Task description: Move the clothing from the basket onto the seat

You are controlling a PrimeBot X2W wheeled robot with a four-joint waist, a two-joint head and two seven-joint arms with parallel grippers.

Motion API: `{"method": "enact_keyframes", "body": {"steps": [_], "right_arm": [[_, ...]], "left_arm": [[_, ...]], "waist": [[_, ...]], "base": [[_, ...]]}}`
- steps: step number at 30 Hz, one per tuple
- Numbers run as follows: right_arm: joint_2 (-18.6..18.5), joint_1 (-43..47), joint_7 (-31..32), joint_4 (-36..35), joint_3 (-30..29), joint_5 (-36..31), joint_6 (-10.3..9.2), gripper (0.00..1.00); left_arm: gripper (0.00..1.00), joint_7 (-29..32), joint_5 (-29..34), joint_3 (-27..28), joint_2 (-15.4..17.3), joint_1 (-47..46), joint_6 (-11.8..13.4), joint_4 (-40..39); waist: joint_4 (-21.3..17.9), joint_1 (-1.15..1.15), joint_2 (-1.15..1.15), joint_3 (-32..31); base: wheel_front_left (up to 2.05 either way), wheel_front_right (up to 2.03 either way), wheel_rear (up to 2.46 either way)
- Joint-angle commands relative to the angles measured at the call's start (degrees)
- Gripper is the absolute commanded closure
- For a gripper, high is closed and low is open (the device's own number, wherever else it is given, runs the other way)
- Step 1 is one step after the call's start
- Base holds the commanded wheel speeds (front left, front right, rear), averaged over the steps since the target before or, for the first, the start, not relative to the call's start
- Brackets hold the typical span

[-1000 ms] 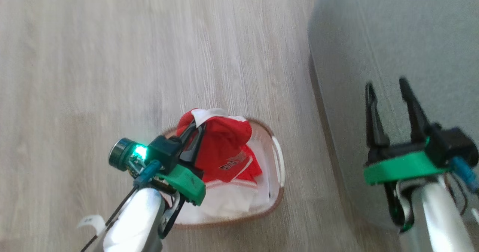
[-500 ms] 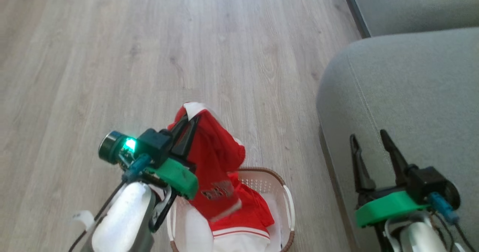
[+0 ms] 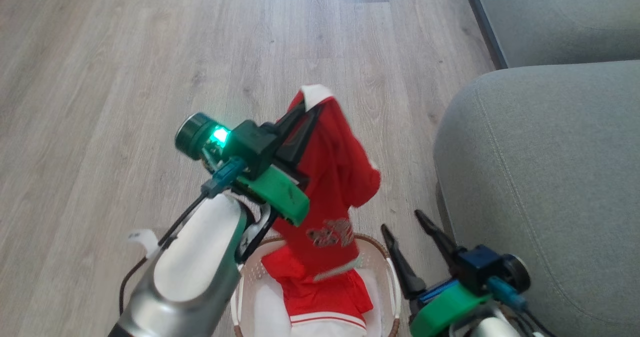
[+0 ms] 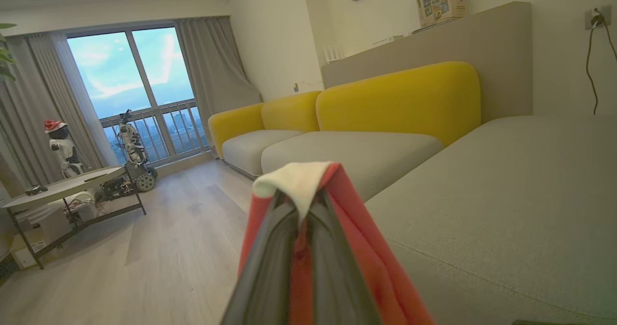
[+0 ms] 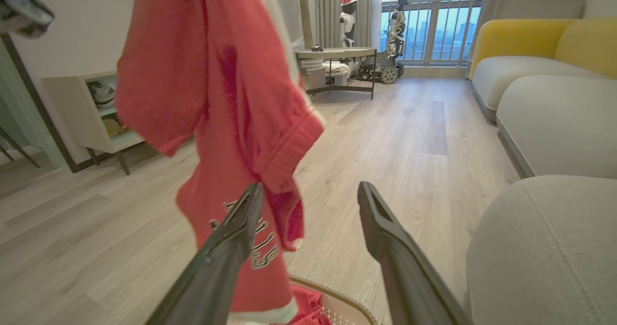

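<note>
**Head view.** The left gripper [image 3: 305, 111], its two dark fingers pressed together, pinches the white-trimmed top edge of the bright red soft fabric clothing [image 3: 332, 177]. It holds the garment above the small oval, brown-rimmed, cream-white perforated plastic basket [image 3: 376, 259]. The garment hangs in one long fold, and its lower hem hangs free above another red and white garment inside the basket. The basket stands on the pale wood-plank floor [image 3: 125, 77], just beside the rounded front corner of the large grey-green upholstered seat [image 3: 550, 177]. The right gripper [image 3: 400, 220], its fingers spread wide and holding nothing, hovers near the basket's seat-side rim.

**Left wrist view.** This view adds the grip itself: red cloth is squeezed between the closed fingers [image 4: 270, 277], with white trim folded over their tips. Beyond them lie the seat's top and the yellow backrests [image 4: 400, 93].

**Right wrist view.** This view adds the lettering low on the hanging cloth. The cloth hangs just beside one of the parted fingers [image 5: 226, 248], not between them. A low round table [image 5: 337, 52] stands well beyond.

**Pose.** The left forearm rises from the head view's lower left, and its gripper points up and towards the seat. The right arm sits low at the lower right.

**Change.** The head camera has shifted since half a second earlier. The left gripper now stands higher above the basket, and more of the garment is drawn out. The right gripper, then over the seat's edge, now lies between basket and seat.
</note>
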Motion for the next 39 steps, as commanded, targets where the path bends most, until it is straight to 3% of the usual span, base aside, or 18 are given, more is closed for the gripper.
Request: {"method": "enact_keyframes", "body": {"steps": [1, 12, 22, 23, 25, 28, 29, 36, 39], "right_arm": [[-0.5, -4.9, -0.4, 0.0, 2.2, -0.4, -0.02, 0.00], [-0.5, -13.2, -0.4, 8.2, 3.7, -1.1, -0.02, 0.00], [-0.5, -15.9, -0.4, 13.0, 11.6, 1.9, -0.02, 0.00], [-0.5, -16.2, -0.4, 13.3, 12.0, 1.9, -0.02, 0.04], [-0.5, -16.7, -0.4, 13.5, 12.2, 2.1, -0.02, 0.47], [-0.5, -17.2, -0.4, 13.2, 11.9, 2.3, -0.02, 0.95], [-0.5, -17.2, -0.4, 12.8, 11.6, 2.2, -0.02, 1.00], [-0.5, -15.5, -0.4, 9.7, 7.6, 0.7, -0.02, 1.00], [-0.5, -14.7, -0.4, 8.1, 5.6, -0.3, -0.02, 1.00]], "left_arm": [[1.00, 0.0, -0.5, 1.3, 0.0, -5.3, -0.2, -1.9], [1.00, 0.0, -2.4, -3.0, -1.4, -8.8, 0.3, -1.4], [1.00, -0.4, -4.9, -7.9, -1.6, -9.7, 1.6, -1.8], [1.00, -0.4, -5.2, -8.3, -1.6, -9.6, 1.7, -1.9], [1.00, -0.5, -5.8, -9.0, -1.6, -9.4, 2.1, -2.1], [1.00, -0.4, -6.6, -9.2, -1.6, -8.8, 2.9, -1.7], [1.00, -0.5, -6.7, -9.1, -1.6, -8.6, 3.1, -1.4], [1.00, -1.7, -8.3, -7.2, -0.1, -5.8, 4.9, 2.2], [0.40, -2.4, -9.2, -6.3, 0.5, -4.5, 5.3, 3.6]], "waist": [[0.0, 0.01, 0.00, 0.0], [0.1, 0.01, 0.00, 0.4], [1.2, 0.01, 0.00, 0.6], [1.4, 0.01, 0.00, 0.5], [1.9, 0.01, 0.00, 0.5], [2.2, 0.01, 0.00, 0.4], [2.2, 0.01, 0.00, 0.3], [1.2, 0.01, 0.00, 0.0], [0.3, 0.01, 0.00, -0.1]], "base": [[0.00, 0.00, 0.00], [0.00, 0.00, 0.00], [0.00, 0.00, 0.00], [0.00, 0.00, 0.00], [0.00, 0.00, 0.00], [0.00, 0.00, 0.00], [0.00, 0.00, 0.00], [0.00, 0.00, 0.00], [0.00, 0.00, 0.00]]}}
